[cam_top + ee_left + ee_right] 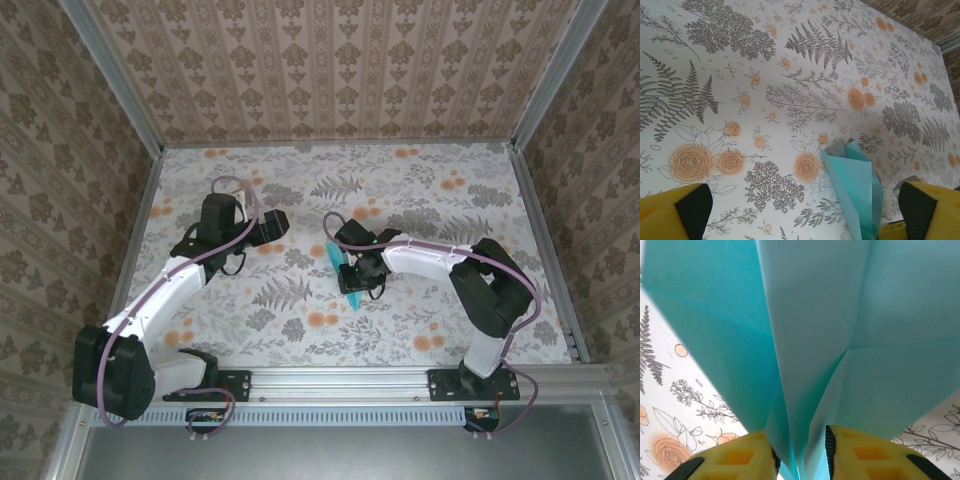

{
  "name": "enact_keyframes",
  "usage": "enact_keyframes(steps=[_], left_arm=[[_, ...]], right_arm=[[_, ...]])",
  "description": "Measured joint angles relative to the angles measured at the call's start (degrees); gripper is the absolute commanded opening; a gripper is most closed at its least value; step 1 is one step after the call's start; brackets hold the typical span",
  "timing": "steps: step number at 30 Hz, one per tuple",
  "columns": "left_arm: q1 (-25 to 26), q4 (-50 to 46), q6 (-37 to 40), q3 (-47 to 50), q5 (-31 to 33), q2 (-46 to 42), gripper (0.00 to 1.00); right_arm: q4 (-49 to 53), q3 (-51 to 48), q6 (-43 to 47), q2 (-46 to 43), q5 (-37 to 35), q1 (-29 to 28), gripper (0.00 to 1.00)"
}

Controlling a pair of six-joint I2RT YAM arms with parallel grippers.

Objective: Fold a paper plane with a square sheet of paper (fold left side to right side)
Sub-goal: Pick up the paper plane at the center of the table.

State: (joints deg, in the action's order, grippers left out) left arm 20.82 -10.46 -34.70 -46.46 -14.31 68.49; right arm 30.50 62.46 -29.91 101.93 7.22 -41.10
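Pinches light blue paper plane (810,340) in right pincer (800,462) over floral tabletop (740,75). Holds left pincer (802,215) spread wide nearby.

The worktop (420,200) wears a pale cloth printed with grey ferns and orange roses. Brown-and-cream damask wallpaper covers the back wall (340,70) and both side walls (50,150). Silver metal posts (112,75) run up the corners, and a ribbed metal rail (340,382) lies along the near edge.
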Motion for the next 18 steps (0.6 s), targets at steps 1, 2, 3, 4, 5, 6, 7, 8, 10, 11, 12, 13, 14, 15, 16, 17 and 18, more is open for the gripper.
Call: enact_keyframes(steps=[1,2,3,4,5,6,7,8,10,11,12,13,14,15,16,17,18], left_arm=[[-0.13,-0.04,0.00,0.00,-0.02,0.00,1.00],[-0.15,-0.11,0.00,0.00,-0.02,0.00,1.00],[-0.26,-0.22,0.00,0.00,-0.04,0.00,1.00],[-0.31,-0.26,0.00,0.00,-0.04,0.00,1.00],[-0.33,-0.28,0.00,0.00,-0.04,0.00,1.00],[-0.35,-0.28,0.00,0.00,-0.04,0.00,1.00],[-0.39,-0.28,0.02,0.00,-0.07,0.00,1.00],[-0.42,-0.37,0.02,0.00,-0.11,-0.04,1.00],[-0.72,-0.76,0.04,0.00,-0.24,-0.37,1.00],[-0.92,-0.81,0.04,0.00,-0.26,-0.59,1.00],[-1.05,-0.83,0.07,0.00,-0.39,-0.87,1.00],[-1.09,-0.83,0.17,0.00,-0.46,-1.16,1.00],[-1.18,-0.83,0.31,0.00,-0.52,-1.40,1.00],[-1.33,-0.83,0.52,0.00,-0.70,-1.66,1.00],[-1.33,-0.83,0.83,0.00,-0.76,-1.92,1.00],[-1.38,-0.81,1.07,0.00,-0.87,-2.12,1.00],[-1.38,-0.83,1.40,0.00,-0.92,-2.34,1.00]], right_arm=[[-0.02,0.17,-0.02,0.52,0.00,0.00,0.29],[-0.07,0.31,-0.02,0.98,0.00,0.00,0.28],[-0.07,0.44,-0.02,1.44,0.00,0.00,0.28],[-0.07,0.48,-0.02,1.81,0.00,0.00,0.27],[-0.07,0.55,-0.04,2.08,-0.04,0.00,0.26],[0.09,0.76,-0.11,2.21,-0.07,0.00,0.25],[0.13,1.09,-0.31,2.36,-0.20,0.00,0.22],[0.15,1.42,-0.42,2.58,-0.24,0.00,0.20],[0.44,2.34,-0.72,3.08,-0.72,0.00,0.15],[0.74,2.73,-0.87,3.13,-0.90,0.04,0.12],[1.44,3.39,-1.25,3.13,-1.09,0.22,0.10],[2.16,4.22,-1.62,3.13,-1.29,0.48,0.09],[2.89,5.05,-1.79,3.15,-1.36,0.74,0.08],[3.80,6.23,-1.97,3.15,-1.55,1.18,0.08],[5.01,7.72,-2.10,3.26,-1.79,1.81,0.08],[5.90,9.18,-2.23,3.48,-2.10,2.51,0.08],[7.02,11.15,-2.29,3.96,-2.49,3.41,0.08]])
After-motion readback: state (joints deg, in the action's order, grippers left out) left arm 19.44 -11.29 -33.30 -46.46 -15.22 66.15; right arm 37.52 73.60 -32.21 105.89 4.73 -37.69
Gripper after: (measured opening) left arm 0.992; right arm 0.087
